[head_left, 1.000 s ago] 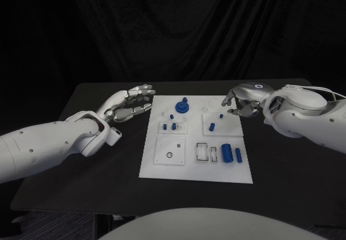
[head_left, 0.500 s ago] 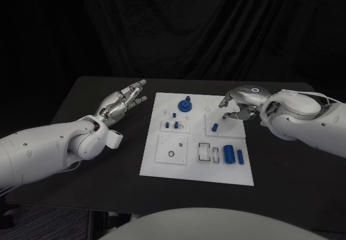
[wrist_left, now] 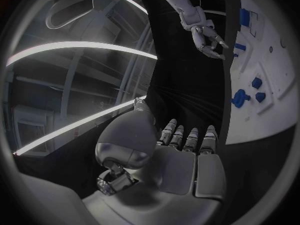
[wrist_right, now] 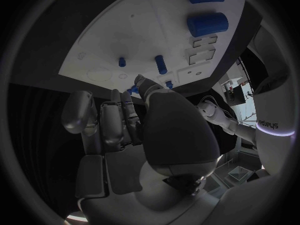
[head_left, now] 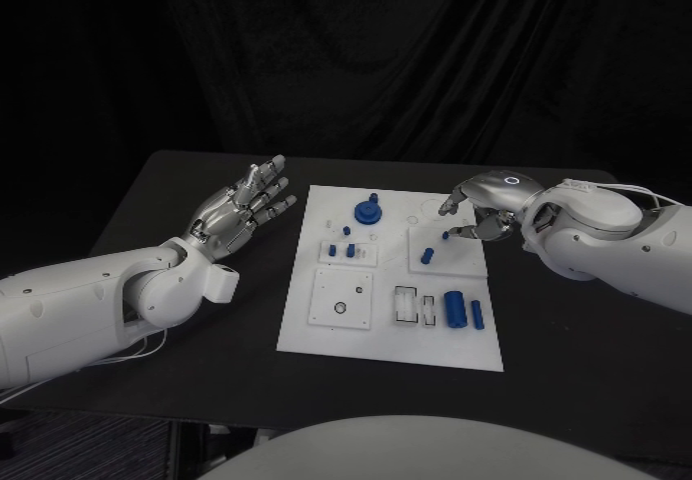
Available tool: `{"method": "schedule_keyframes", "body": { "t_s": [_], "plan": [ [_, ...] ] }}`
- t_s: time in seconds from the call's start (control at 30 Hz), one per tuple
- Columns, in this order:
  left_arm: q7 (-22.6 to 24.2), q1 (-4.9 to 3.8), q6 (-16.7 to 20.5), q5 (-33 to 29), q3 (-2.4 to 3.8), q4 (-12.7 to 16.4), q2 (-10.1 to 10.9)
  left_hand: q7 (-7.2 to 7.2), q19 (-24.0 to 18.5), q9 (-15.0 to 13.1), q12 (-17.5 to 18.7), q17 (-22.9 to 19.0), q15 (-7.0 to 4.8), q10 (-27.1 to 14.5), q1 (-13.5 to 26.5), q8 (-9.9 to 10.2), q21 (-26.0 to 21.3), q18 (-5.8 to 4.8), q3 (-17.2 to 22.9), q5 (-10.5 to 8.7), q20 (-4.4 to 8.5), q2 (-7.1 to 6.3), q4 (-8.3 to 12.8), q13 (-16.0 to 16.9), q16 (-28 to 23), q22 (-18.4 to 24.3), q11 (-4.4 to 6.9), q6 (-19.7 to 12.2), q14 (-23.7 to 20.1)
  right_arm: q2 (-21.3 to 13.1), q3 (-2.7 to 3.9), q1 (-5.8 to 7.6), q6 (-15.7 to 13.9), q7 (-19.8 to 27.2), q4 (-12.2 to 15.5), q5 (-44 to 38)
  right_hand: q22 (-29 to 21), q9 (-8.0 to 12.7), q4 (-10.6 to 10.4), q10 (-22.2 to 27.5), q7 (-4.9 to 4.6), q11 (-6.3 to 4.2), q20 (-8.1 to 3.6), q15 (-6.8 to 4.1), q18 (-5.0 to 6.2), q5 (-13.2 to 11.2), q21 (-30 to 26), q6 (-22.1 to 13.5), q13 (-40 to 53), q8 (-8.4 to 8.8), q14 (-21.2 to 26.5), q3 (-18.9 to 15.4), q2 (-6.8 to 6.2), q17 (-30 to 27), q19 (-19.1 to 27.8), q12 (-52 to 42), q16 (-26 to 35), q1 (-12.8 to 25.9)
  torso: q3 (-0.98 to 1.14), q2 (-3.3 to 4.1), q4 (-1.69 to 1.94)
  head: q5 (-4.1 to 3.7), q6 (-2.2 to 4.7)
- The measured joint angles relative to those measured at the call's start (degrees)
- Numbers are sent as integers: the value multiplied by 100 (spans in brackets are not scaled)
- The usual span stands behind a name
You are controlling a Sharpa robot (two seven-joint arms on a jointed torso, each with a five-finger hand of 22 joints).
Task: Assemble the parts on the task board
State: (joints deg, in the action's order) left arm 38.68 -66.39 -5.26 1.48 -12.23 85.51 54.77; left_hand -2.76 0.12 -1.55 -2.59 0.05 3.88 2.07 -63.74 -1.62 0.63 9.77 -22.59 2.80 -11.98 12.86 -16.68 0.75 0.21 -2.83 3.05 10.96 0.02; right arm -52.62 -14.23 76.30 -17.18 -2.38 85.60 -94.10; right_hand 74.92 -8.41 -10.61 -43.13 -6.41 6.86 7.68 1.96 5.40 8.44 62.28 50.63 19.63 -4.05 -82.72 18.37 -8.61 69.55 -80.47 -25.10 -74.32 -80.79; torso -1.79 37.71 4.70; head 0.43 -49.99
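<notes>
The board (head_left: pixel 397 300) lies flat at the middle of the table (head_left: pixel 577 330), its long axis running away from the robot. Blue parts are spread over it: a round knobbed part (head_left: pixel 368 211) at the far end, small pegs (head_left: pixel 340 250) on the left middle plate, two pegs standing on the right middle plate, and two cylinders (head_left: pixel 463 308) lying near the right edge, their long axes along the board. The larger peg lies just inboard of and slightly nearer the robot than the right hand (head_left: pixel 476 215), which hovers over the board's far right corner; this hand is much the nearer to it and to the cylinders. Its fingers are curled downward with the fingertips (head_left: pixel 459 232) drawn close together above the plate; whether a small part is pinched between them cannot be told from any view. The right wrist view shows the peg (wrist_right: pixel 160 64) ahead of the fingers, apart from them. The left hand (head_left: pixel 242 205) is off the board, above bare table beside its far left edge, palm turned upward, fingers spread and holding nothing. In my judgement the next move falls to the right hand, a short reach inward and toward the robot to the larger upright peg; most parts appear not yet seated.
</notes>
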Motion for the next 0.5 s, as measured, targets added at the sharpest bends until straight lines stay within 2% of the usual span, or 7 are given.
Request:
{"method": "schedule_keyframes", "body": {
  "t_s": [0.17,0.2,0.3,0.37,0.4,0.43,0.5],
  "plan": [
    [5,0,-66,-85,0,14,-8,-31,-3,0,0,0,-117,18,-35,0,-21,-1,-9,0,127,-35,10,0,0,143,-18,31,-2,13,1,-23,37,1,-57,-4,0,0,155,-103,0,22,21,0,0,573,0,44,-212,-12,0,101,86,-17,-20,119,0,-153,-1,-3,-1,-36,0],
    [6,0,-70,-87,0,20,-10,-31,-23,0,0,0,-184,19,-66,0,-21,-1,-16,0,148,-66,16,0,0,168,-19,31,1,22,1,-33,47,0,-78,-4,0,0,162,-111,0,30,21,0,0,618,0,44,-229,-12,0,108,87,-22,-20,131,0,-162,-1,-3,-1,-37,0],
    [8,0,-70,-85,0,36,-10,-166,-12,-10,44,1,-533,19,-101,0,-43,-1,-16,0,398,-101,16,1,0,268,25,166,-1,82,1,-75,90,-2,-172,-6,0,-1,162,-163,-6,20,7,0,0,640,0,78,-276,-34,0,108,87,-24,-33,131,0,-163,-1,-3,-2,-37,0],
    [8,0,-66,-78,0,48,-8,-175,-12,-13,78,1,-564,-6,-101,0,-43,-1,-15,0,526,-101,16,-4,0,273,137,175,-8,130,0,-98,115,-2,-231,-6,0,-1,176,-233,1,10,0,0,0,642,0,84,-303,-34,0,122,87,-24,-41,154,0,-162,-2,-4,-3,-43,0],
    [9,0,-62,-73,0,50,-7,-175,-13,-12,126,2,-564,-47,-124,0,-43,-1,-15,0,672,-124,16,-19,0,275,234,175,-7,162,0,-112,129,-2,-272,-7,0,0,186,-284,0,2,0,0,0,642,0,84,-323,-34,0,132,87,-24,-41,162,0,-162,-4,-7,-4,-46,0],
    [9,0,-58,-70,0,50,-6,-175,-15,-13,157,2,-565,-81,-124,0,-43,-1,-15,0,782,-124,16,-33,0,276,268,175,-7,184,0,-123,137,-2,-301,-7,0,-1,186,-300,0,-14,0,0,0,642,0,84,-342,-34,0,132,87,-24,-41,162,0,-162,-5,-7,-5,-49,0],
    [10,0,-46,-63,0,50,-5,-175,-10,-13,178,2,-568,-103,-124,0,-43,-1,-15,0,854,-124,16,-46,0,277,290,165,-4,232,0,-149,153,1,-373,-2,0,-12,209,-351,-15,-3,0,0,-1,642,0,140,-386,-55,0,156,87,-33,-41,206,0,-162,-10,-8,-5,-50,0]
  ]
}}
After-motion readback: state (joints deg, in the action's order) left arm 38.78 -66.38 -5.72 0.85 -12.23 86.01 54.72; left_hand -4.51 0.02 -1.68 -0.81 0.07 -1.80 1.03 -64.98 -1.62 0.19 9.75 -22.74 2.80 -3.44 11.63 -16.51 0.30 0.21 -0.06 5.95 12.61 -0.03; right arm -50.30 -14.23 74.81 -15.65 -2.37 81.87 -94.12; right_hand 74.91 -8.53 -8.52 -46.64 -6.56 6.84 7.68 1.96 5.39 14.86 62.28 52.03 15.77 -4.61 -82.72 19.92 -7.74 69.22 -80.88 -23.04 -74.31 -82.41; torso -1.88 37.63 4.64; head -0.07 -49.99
